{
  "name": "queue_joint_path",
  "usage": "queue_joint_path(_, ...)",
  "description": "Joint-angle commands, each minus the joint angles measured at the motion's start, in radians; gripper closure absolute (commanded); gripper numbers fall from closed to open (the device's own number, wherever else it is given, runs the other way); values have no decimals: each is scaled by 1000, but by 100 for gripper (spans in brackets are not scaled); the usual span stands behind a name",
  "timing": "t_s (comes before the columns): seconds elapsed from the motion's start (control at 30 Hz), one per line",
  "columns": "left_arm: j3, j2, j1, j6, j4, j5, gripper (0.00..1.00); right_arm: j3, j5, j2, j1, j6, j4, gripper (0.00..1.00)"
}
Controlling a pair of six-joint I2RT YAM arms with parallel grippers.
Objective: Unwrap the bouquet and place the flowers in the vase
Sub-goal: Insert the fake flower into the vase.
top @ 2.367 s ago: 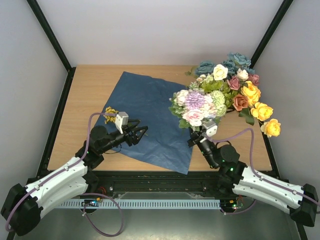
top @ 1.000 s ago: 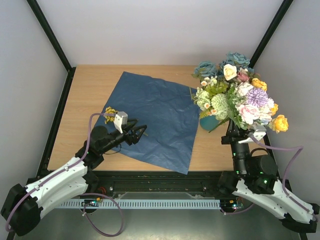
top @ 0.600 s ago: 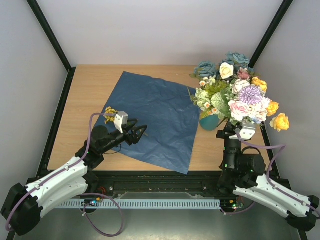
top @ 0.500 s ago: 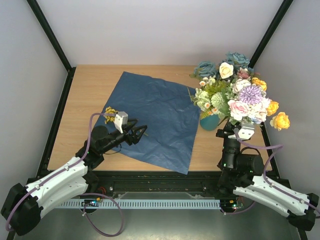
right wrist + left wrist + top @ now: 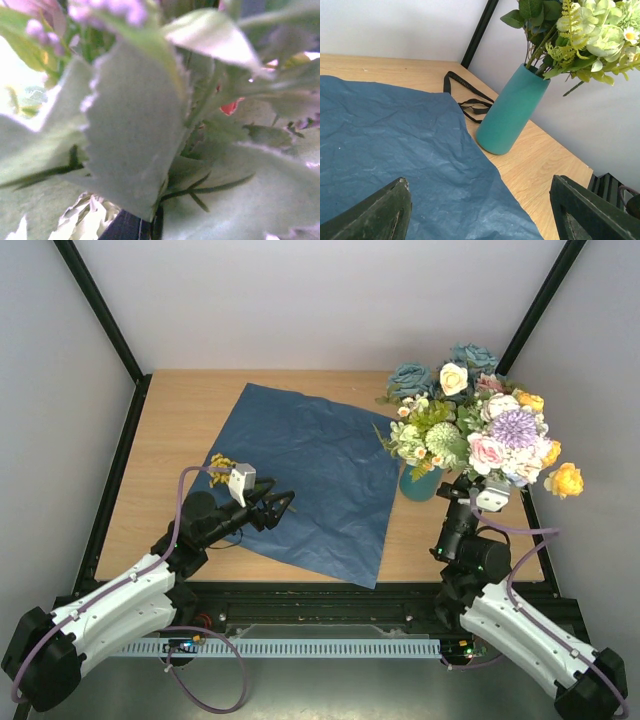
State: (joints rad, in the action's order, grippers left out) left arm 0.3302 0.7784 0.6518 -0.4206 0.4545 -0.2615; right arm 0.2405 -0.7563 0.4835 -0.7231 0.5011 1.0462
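The bouquet is undone: its blue paper (image 5: 300, 465) lies spread flat on the table, also under my left gripper (image 5: 480, 215). The teal vase (image 5: 418, 484) (image 5: 512, 112) stands upright just off the paper's right edge, with pale-green flowers (image 5: 425, 436) (image 5: 592, 32) in it. My right gripper (image 5: 464, 486) is beside the vase, shut on the stems of a bunch of purple, pink and white flowers (image 5: 508, 440). Its jaws are hidden by blurred leaves (image 5: 135, 130) in the right wrist view. My left gripper (image 5: 281, 505) hovers open over the paper's near left part, holding nothing.
A black ribbon (image 5: 467, 95) lies on the wood behind the vase. More blue, white and yellow blooms (image 5: 470, 365) crowd the back right corner. A small yellow sprig (image 5: 220, 464) lies by the left arm. Black frame posts (image 5: 535, 310) stand at the back corners.
The right arm has carried its bunch from over the paper to the right side, then up and left against the vase's flowers. The left arm has stayed put, its jaws widening slightly.
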Motion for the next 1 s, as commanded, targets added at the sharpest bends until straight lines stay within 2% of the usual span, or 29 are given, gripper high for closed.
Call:
queue_joint_path(0.0,-6,-6,5,2,27,-14,23,-21,136,8,93,-209,87,99)
queue_joint_path(0.27,-5,4,5,5,30,-16,23,-29,204,-20,165,-357,90,99)
queue_joint_path(0.47,-5,4,5,5,30,-22,23,-57,211,19,180,-306,189,99)
queue_joint_path(0.73,-5,11,5,5,32,-22,22,-113,226,108,220,-331,371,99)
queue_joint_path(0.97,-7,4,5,2,37,-25,22,-115,236,119,231,-339,410,99)
